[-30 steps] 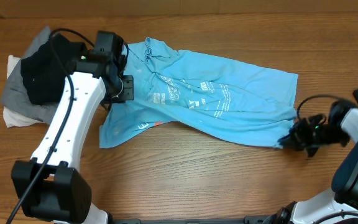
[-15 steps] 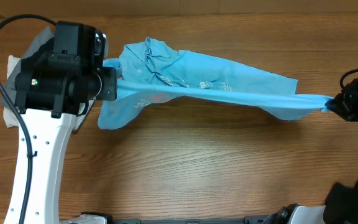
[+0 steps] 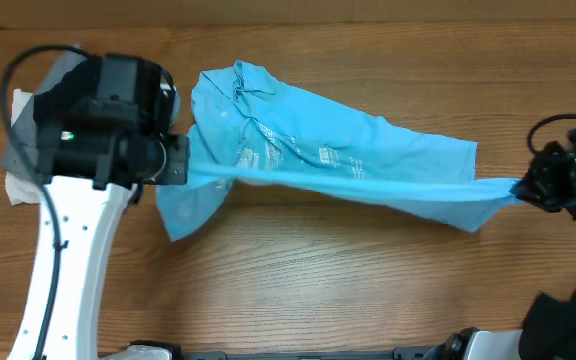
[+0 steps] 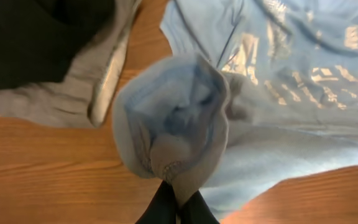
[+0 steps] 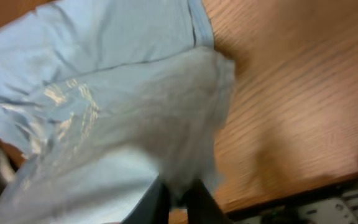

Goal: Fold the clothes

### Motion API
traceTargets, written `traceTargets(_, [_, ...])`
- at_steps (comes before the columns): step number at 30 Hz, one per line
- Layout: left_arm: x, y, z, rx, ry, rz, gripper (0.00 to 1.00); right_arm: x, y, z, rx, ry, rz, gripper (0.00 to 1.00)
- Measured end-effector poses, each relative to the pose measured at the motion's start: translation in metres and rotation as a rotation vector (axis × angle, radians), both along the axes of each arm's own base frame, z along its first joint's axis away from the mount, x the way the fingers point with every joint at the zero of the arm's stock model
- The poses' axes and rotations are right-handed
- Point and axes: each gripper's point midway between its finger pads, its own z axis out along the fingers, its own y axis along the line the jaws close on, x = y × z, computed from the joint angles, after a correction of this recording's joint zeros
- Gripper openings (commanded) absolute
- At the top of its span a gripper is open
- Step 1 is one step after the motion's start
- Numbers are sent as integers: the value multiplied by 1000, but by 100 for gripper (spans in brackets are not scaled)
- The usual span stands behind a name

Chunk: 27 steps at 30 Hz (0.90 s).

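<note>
Wooden table (image 3: 318, 285), grey garment pile (image 4: 73, 93), blue T-shirt (image 3: 348, 160)

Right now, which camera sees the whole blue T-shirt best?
The overhead view: it shows the whole blue T-shirt stretched between the left gripper and right gripper. Each wrist view shows only part of it up close.

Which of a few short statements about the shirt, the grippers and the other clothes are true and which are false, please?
1. The blue T-shirt is stretched between the left gripper and the right gripper. True.
2. The T-shirt is folded into a neat square. False: it is unfolded and rumpled.
3. A pile of black and grey garments lies on the wooden table. True.
4. The left gripper pinches a black garment. False: it pinches blue fabric.
</note>
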Motion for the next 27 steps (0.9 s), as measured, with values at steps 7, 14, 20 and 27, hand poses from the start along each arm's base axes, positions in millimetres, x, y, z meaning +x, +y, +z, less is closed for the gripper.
traceTargets(7, [24, -4, -66, -1, -9, -2, 7, 41, 1, -39, -57, -93, -1, 19])
traceTargets(14, [45, -7, -82, -6, -56, -5, 6, 61, -6, -69, -28, -60, -68, 40])
traceTargets(20, [40, -6, -100, 9, 18, -17, 6, 18, 13, -113, 50, 141, -22, 52])
traceTargets(27, [39, -6, -100, 11, 23, -19, 7, -24, 38, -165, 141, 235, 4, 47])
